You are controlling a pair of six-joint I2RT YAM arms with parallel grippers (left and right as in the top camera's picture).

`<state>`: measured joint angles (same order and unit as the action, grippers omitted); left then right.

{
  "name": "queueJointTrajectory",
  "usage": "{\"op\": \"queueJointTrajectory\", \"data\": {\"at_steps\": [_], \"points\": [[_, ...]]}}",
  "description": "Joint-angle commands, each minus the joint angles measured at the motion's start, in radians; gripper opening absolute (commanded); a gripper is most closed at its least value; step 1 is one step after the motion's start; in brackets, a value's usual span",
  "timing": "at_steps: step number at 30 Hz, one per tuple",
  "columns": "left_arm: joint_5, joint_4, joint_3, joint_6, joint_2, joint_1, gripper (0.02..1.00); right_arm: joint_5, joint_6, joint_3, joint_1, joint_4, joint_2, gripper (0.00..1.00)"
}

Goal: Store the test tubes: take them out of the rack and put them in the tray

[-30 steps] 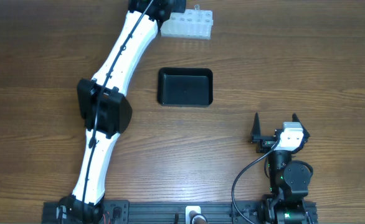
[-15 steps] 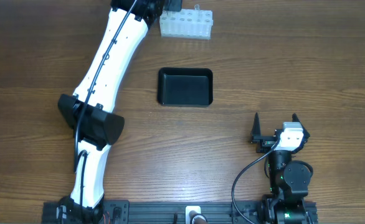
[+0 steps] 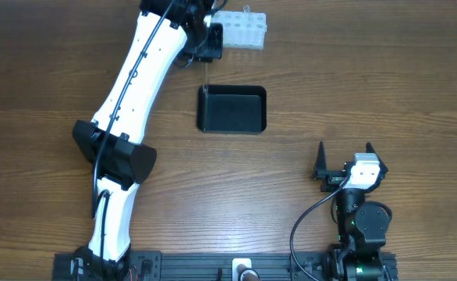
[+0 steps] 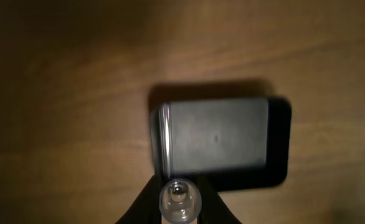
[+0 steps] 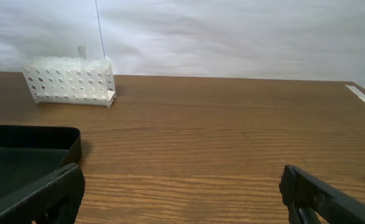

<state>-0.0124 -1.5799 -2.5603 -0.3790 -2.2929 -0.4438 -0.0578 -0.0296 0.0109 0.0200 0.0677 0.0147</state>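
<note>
One wooden table [image 3: 369, 94] carries the black tray [image 3: 232, 109] and the far white rack [image 3: 240, 30], with a pale wall [image 5: 232, 31] behind. The left gripper [image 4: 180, 205] clamps a test tube [image 4: 180, 194] over the tray's left edge; the right gripper [image 5: 182, 196] gapes apart.

Top view evenly bright; left wrist view dim, dark-edged, softly shadowed.

On my feeds I see a brown wooden table [image 3: 384, 94], its grain running side to side in the top view. Through the right wrist camera, a plain white backdrop [image 5: 232, 37] rises behind the table's far edge, and a pale strip [image 5: 364, 97] lies flat on the wood near that edge.
</note>
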Motion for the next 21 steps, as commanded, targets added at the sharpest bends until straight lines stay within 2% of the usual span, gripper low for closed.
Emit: {"op": "queueJointTrajectory", "data": {"at_steps": [1, 10, 21], "points": [[-0.086, -0.058, -0.013, -0.031, -0.032, 0.005, 0.060, 0.008, 0.003, -0.005, -0.008, 0.004, -0.010, 0.993], [-0.156, -0.105, -0.013, -0.056, -0.140, 0.005, 0.058, 0.008, 0.003, -0.005, -0.008, 0.004, -0.010, 0.991], [-0.155, -0.101, -0.013, -0.056, -0.238, 0.010, 0.060, 0.008, 0.003, -0.005, -0.008, 0.004, -0.010, 0.993]]}}
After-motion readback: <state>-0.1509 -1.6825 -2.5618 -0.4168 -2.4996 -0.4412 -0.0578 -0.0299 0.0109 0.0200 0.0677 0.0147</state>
